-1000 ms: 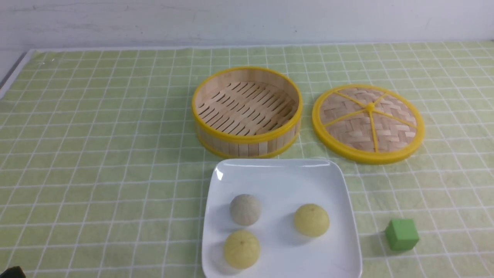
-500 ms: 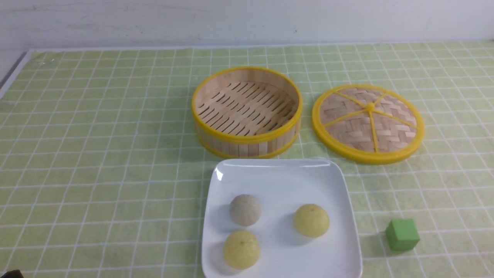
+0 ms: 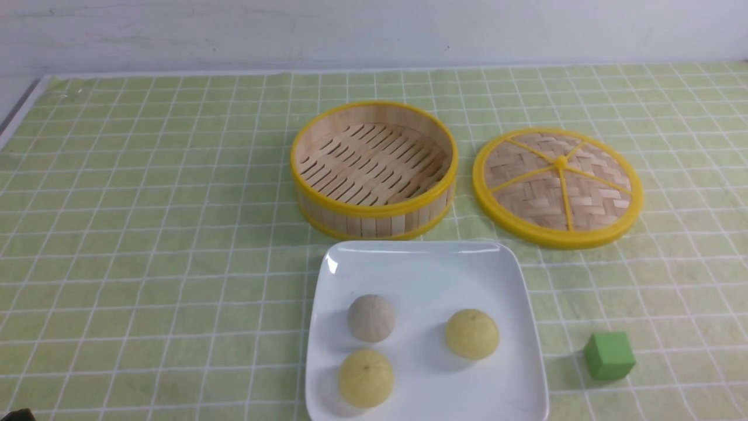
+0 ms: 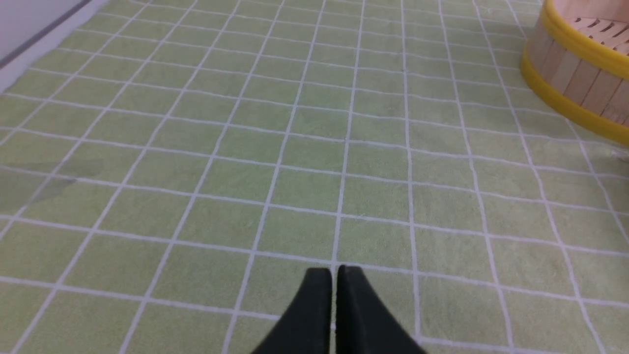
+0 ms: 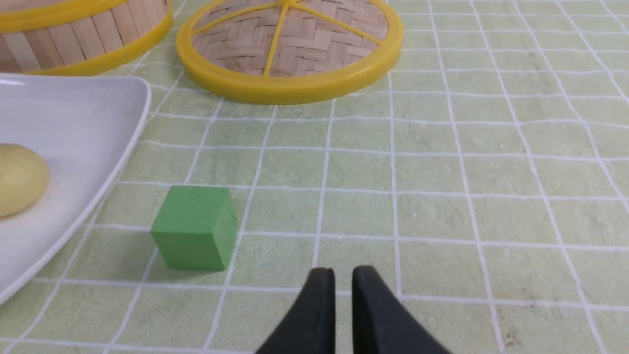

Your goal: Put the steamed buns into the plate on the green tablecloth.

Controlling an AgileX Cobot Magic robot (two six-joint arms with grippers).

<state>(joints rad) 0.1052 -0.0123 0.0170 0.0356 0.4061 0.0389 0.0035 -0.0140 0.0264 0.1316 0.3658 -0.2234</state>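
Observation:
Three steamed buns lie in the white square plate (image 3: 426, 266) on the green tablecloth (image 3: 146, 234): a greyish one (image 3: 371, 317), a pale yellow one (image 3: 366, 377) in front of it and a pale yellow one (image 3: 471, 333) to the right. My left gripper (image 4: 334, 275) is shut and empty over bare cloth, left of the plate. My right gripper (image 5: 343, 276) is shut, with a thin gap, and empty, near the green cube (image 5: 194, 227); the plate's edge (image 5: 98, 147) and one yellow bun (image 5: 19, 178) show in that view.
An empty bamboo steamer basket (image 3: 374, 169) stands behind the plate, and its woven lid (image 3: 558, 186) lies to its right. A green cube (image 3: 609, 355) sits right of the plate. The cloth's left edge (image 3: 20, 111) meets a grey surface.
A dark bit of the left arm at the front view's bottom left corner has barely moved. Buns, plate and basket have not moved.

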